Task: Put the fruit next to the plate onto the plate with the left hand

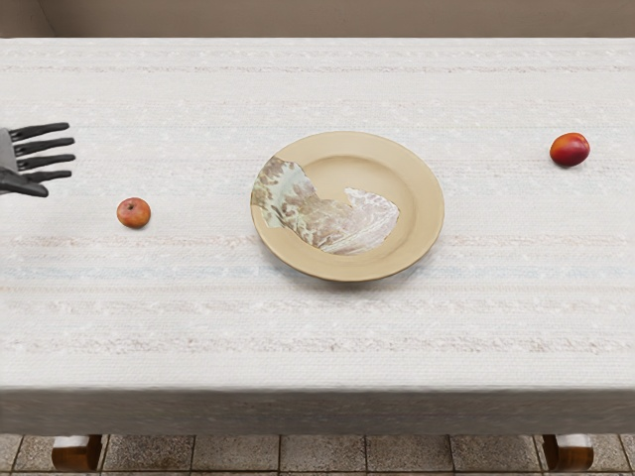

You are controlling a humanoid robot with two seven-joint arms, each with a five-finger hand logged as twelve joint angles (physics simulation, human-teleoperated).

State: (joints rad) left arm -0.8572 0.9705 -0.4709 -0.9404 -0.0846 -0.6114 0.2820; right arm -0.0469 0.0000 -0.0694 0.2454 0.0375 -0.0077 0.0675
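On the pale woven tablecloth [317, 327], the black left hand [30, 159], fingers spread and empty, could bump the small round orange-red fruit [134, 212] resting left of the round tan ceramic plate [422, 188].

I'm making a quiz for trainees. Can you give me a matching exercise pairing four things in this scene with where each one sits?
1 left hand
2 orange fruit
3 plate
4 red fruit

A middle of the table
B left edge of the view, open
C far right
D just left of the plate

Pairs: 1-B, 2-D, 3-A, 4-C
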